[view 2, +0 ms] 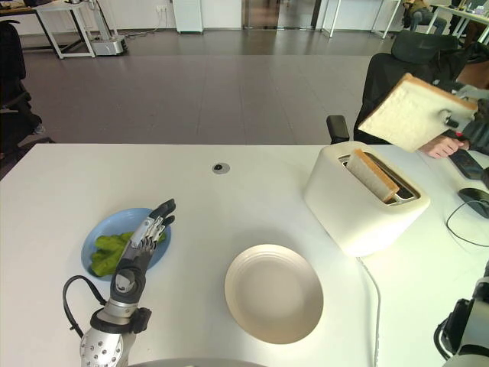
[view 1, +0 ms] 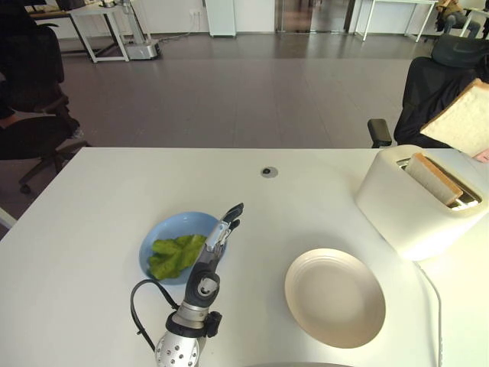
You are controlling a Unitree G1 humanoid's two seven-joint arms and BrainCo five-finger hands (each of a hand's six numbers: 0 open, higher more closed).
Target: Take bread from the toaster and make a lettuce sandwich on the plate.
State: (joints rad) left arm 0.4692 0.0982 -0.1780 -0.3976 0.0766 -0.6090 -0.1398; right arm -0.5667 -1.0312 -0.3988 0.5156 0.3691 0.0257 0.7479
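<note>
Plate (view 1: 335,297) lies near the counter's (view 1: 76,229) front edge, right of centre. Left of it, the left hand (view 1: 216,246) hovers with fingers stretched out, holding nothing, over a blue bowl (view 1: 166,228) of lettuce (view 1: 176,256). Toward the right edge stands a white toaster (view 2: 359,214) with one slice of bread (view 2: 374,176) in its slot. Above it, the right hand (view 2: 459,115) grips a second slice (view 2: 409,113) in the air.
</note>
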